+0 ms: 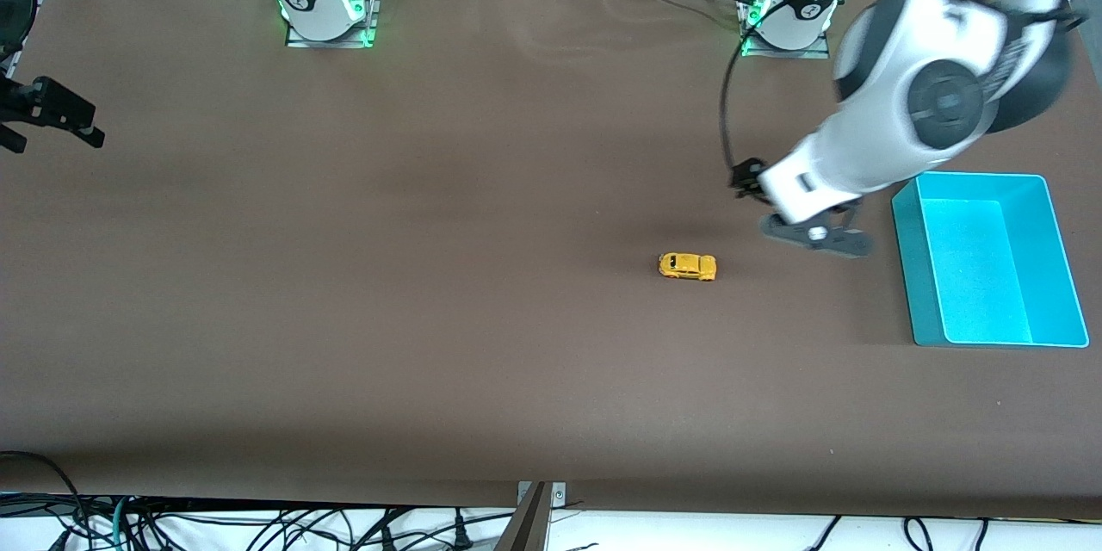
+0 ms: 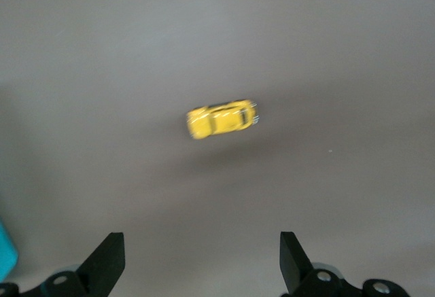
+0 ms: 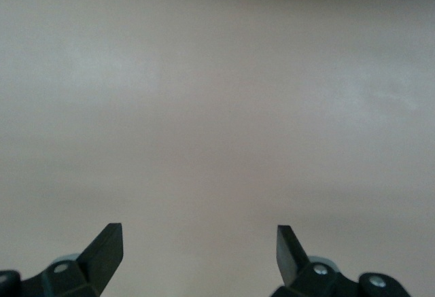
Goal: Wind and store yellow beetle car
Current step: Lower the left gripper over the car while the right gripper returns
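The yellow beetle car [image 1: 687, 266] stands on its wheels on the brown table, about mid-table, toward the left arm's end. It also shows in the left wrist view [image 2: 223, 119]. My left gripper [image 1: 814, 234] hangs above the table between the car and the cyan bin [image 1: 906, 263]. Its jaws stand wide open and empty in the left wrist view [image 2: 202, 263], with the car a short way off from them. My right gripper [image 1: 60, 116] waits at the right arm's end of the table. It is open and empty over bare table [image 3: 199, 259].
The cyan bin is empty and stands at the left arm's end; a sliver of it shows in the left wrist view [image 2: 5, 256]. The left arm's big white and black joint [image 1: 943, 73] hangs above the bin. Cables lie along the table's near edge.
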Tool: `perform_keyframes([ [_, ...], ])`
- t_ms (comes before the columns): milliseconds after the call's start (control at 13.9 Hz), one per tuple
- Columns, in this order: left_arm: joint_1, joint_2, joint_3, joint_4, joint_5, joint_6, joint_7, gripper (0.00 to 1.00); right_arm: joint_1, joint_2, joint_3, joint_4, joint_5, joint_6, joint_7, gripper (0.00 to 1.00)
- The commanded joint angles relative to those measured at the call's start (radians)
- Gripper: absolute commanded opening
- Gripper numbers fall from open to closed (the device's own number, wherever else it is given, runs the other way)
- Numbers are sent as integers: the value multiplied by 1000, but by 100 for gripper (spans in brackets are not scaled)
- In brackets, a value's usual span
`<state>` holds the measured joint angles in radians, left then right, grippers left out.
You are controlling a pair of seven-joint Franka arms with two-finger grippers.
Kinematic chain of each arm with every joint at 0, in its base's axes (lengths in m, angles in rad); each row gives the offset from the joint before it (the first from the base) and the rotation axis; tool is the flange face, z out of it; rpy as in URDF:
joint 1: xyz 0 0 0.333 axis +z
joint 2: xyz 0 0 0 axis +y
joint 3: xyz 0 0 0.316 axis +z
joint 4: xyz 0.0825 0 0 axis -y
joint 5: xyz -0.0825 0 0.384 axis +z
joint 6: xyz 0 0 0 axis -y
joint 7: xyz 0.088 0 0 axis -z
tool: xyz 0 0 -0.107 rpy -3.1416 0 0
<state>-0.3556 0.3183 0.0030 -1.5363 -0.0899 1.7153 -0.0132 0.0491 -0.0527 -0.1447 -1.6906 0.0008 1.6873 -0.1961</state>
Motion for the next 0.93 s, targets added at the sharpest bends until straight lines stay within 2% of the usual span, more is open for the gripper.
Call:
perform_keyframes([
  [0,-39,80,9,47,19,91,218,100,-54,22,56,25,-12,-32,15,100],
  [431,-46,237,9,21,10,332,827,100,-51,33,71,40,-10,-20,104,100],
  [503,-45,260,9,19,9,366,908,100,-51,31,98,43,-12,-15,110,100],
  [575,-45,275,9,4,6,398,976,100,-51,25,124,36,-18,-20,132,100],
  [863,-46,272,-26,-128,6,533,1071,100,-35,36,138,49,-10,-34,195,100],
])
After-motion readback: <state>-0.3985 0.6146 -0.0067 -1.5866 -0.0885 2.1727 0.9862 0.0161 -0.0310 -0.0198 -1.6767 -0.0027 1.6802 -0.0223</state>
